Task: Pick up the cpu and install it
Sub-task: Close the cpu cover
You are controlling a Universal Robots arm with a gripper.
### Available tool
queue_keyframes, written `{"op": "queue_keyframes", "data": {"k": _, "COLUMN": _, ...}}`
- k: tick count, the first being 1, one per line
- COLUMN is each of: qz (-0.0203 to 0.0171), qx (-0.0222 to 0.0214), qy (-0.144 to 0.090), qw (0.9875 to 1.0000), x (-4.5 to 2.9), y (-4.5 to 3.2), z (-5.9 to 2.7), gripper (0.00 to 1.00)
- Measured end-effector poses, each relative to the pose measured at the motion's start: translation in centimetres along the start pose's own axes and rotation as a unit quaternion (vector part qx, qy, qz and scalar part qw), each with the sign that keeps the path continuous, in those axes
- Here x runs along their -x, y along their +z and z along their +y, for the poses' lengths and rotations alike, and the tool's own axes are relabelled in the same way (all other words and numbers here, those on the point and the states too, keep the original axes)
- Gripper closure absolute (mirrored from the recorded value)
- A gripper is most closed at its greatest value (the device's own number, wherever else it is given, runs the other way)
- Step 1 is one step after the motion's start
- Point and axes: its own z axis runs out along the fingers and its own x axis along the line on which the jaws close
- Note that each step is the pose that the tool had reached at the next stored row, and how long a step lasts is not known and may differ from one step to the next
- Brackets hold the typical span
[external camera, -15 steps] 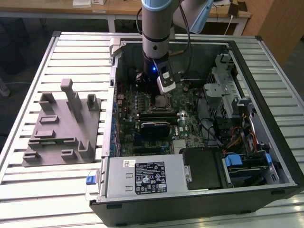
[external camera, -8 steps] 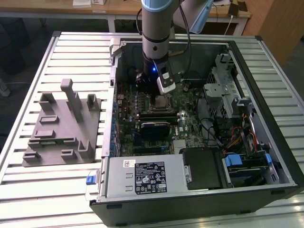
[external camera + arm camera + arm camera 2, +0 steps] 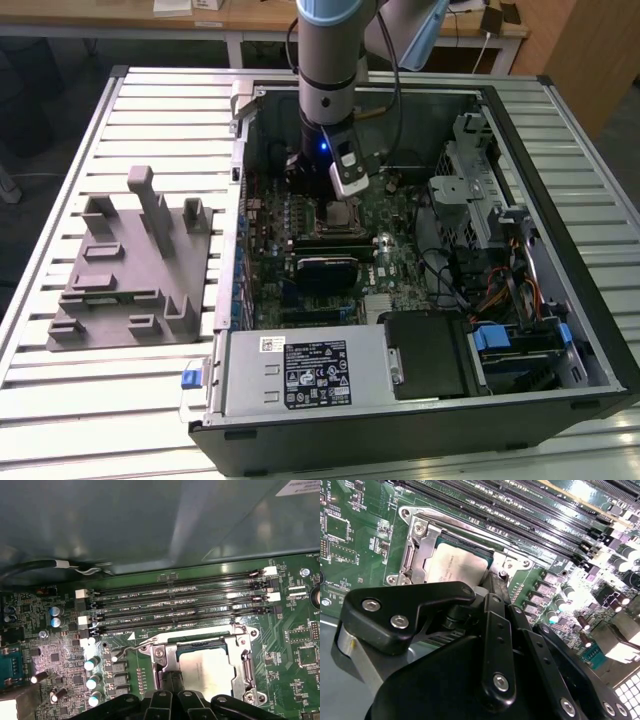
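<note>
The cpu point(image 3: 207, 667) is a flat pale silver square lying inside the open metal socket frame point(image 3: 245, 655) on the green motherboard. It also shows in the second wrist view point(image 3: 455, 567) and, small, in the exterior view point(image 3: 343, 213) under the arm. My gripper point(image 3: 170, 679) hangs straight down into the computer case, directly over the socket. Its black fingers point(image 3: 495, 587) are together and their tips rest at one edge of the cpu. Nothing is lifted between them.
Black memory slots point(image 3: 175, 610) run beside the socket, with capacitors point(image 3: 92, 665) nearby. The case wall point(image 3: 243, 150) rises close by. A grey plastic fixture point(image 3: 130, 260) with upright posts stands on the slatted table at the exterior view's left. A power supply point(image 3: 300, 370) and drive cage point(image 3: 470, 190) crowd the case.
</note>
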Motion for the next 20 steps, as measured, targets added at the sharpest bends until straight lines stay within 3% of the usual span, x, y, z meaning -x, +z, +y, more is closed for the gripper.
{"op": "queue_keyframes", "data": {"k": 14, "qz": 0.0, "qx": 0.0, "qy": 0.0, "qw": 1.0, "x": -0.19, "y": 0.05, "z": -0.03, "gripper": 0.89}}
{"op": "queue_keyframes", "data": {"k": 20, "qz": 0.0, "qx": -0.0001, "qy": 0.0, "qw": 1.0, "x": -0.18, "y": -0.53, "z": -0.01, "gripper": 0.89}}
